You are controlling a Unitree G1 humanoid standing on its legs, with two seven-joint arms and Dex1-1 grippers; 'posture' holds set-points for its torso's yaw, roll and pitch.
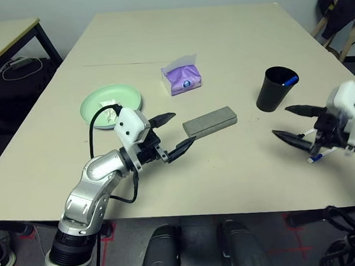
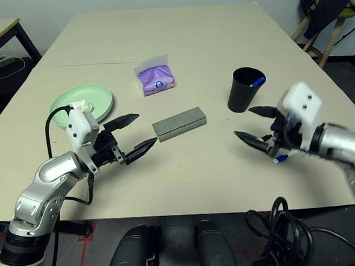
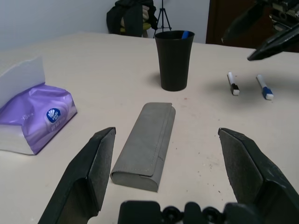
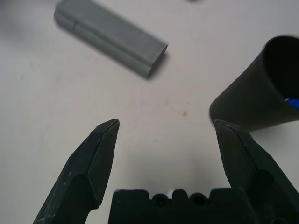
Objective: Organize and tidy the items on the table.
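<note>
A grey glasses case (image 1: 210,121) lies in the middle of the table (image 1: 220,40). My left gripper (image 1: 180,131) is open just left of the case's near end, fingers (image 3: 88,168) above the table and just short of the case. A mint green plate (image 1: 111,102) with crumpled white tissue (image 1: 110,113) sits behind that arm. The black cup (image 1: 277,89) stands to the right with a blue-capped pen inside. My right gripper (image 1: 282,122) hovers open in front of the cup, empty. Two white pens (image 3: 233,84) (image 3: 264,87) lie on the table beneath it.
A purple tissue pack (image 1: 182,77) stands behind the case. A smaller table (image 1: 3,35) with cables under it is off to the far left. A dark bag on a stool (image 1: 338,2) sits past the far right corner.
</note>
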